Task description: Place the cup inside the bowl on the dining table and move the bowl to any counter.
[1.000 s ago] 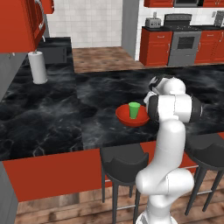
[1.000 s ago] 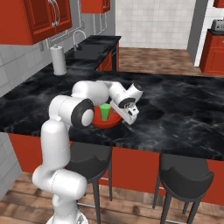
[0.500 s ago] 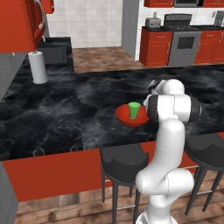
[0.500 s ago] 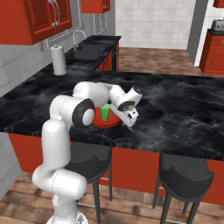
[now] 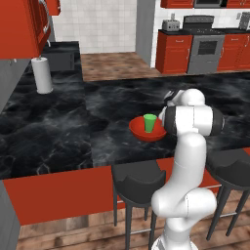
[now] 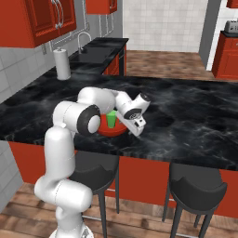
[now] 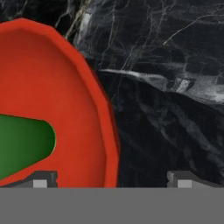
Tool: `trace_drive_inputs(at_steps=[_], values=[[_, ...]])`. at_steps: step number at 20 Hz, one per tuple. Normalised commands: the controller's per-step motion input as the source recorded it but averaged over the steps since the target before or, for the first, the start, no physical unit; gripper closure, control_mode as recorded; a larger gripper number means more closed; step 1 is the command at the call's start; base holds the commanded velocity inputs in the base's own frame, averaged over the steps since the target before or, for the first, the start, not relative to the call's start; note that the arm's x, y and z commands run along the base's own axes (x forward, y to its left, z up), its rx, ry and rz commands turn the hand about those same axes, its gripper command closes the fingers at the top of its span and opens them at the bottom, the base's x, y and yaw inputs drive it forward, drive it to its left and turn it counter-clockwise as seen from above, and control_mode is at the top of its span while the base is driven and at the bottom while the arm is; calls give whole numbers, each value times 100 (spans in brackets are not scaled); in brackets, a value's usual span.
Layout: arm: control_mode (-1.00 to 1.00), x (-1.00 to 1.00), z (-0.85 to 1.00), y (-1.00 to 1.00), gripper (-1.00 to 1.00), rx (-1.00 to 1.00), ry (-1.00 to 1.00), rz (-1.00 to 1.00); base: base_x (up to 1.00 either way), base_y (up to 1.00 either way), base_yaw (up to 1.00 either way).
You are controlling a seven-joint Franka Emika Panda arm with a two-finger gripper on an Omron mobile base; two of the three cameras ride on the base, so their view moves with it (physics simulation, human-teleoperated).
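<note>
The red bowl [image 5: 140, 132] sits on the dining table [image 5: 73, 127] near its front edge, and the green cup [image 5: 150, 123] stands upright inside it. My gripper [image 6: 140, 129] hangs low at the bowl's [image 6: 115, 131] right side, open. In the hand view the bowl's rim [image 7: 110, 131] runs between the two fingertips [image 7: 43, 179], with the cup [image 7: 22, 144] lying to the left inside the bowl. The black marble [image 7: 166, 109] shows under the right fingertip. From the left base view my own arm covers most of the hand.
A paper towel roll [image 5: 44, 74] stands at the far left of the table by the sink. Dark bar stools [image 5: 139, 183] stand under the table's front edge. Red counters with a stove [image 5: 205, 49] line the back wall.
The hand has sunk a little toward the bowl's right rim. Bowl and cup have stayed in place.
</note>
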Motion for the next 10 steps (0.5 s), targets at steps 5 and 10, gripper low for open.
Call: trace_drive_inputs(at_steps=[5,10], values=[[-100,0,-14,4,-100,0,0,0,0,0,0],[-100,0,-9,2,-100,0,0,0,0,0,0]])
